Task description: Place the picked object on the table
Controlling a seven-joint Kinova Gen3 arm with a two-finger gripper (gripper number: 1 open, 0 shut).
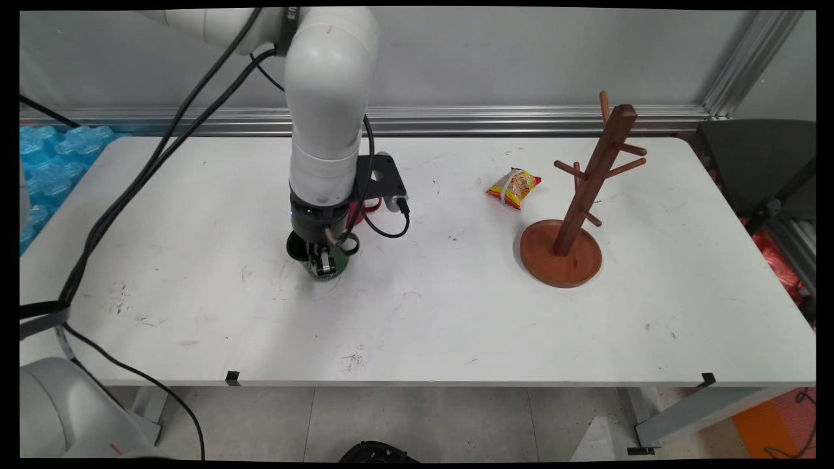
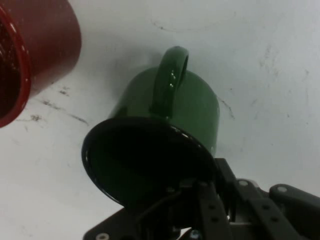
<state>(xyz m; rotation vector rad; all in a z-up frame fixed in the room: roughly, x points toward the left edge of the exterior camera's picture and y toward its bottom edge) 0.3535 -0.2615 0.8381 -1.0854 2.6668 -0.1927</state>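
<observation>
Even bright overhead light, soft shadows, glossy glare on green mug (image 2: 170,107), hand view soft.

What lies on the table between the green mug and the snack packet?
A red mug: in the main view the table is otherwise bare, only scuffed, between the green mug under the gripper and the snack packet.

Fixed high camera faces wall; hand camera close (both show green mug (image 1: 332,260) (image 2: 165,135)).
</observation>
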